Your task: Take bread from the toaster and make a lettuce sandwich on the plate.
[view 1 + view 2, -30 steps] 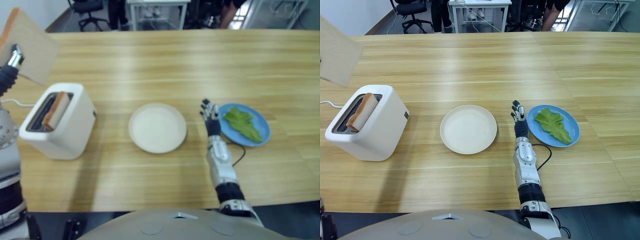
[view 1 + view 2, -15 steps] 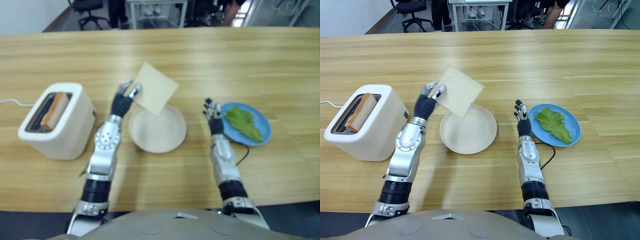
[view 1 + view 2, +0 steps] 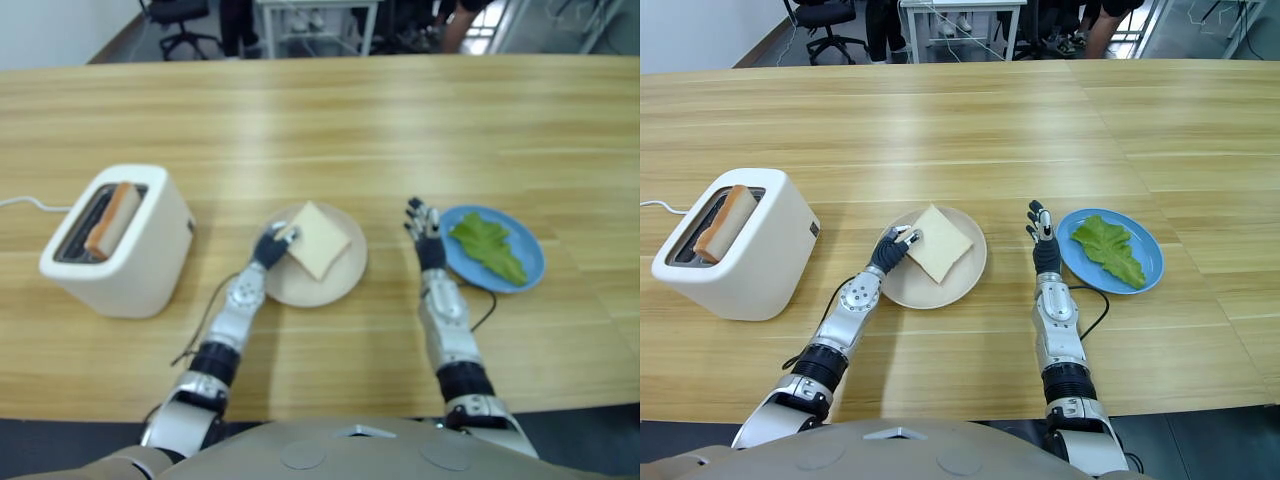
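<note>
Left hand (image 3: 890,250) at edge of bread (image 3: 943,245)

Bright, even light falls from overhead on the wooden table (image 3: 940,120), leaving no hard glare, only a pale sheen on its far boards. Shadows are soft and short. The toaster (image 3: 750,270) throws a faint dark patch on the wood just beside its base, and a thin shade lies under the near rim of the cream plate (image 3: 962,283). The room behind is brightest at the upper left corner.
</note>
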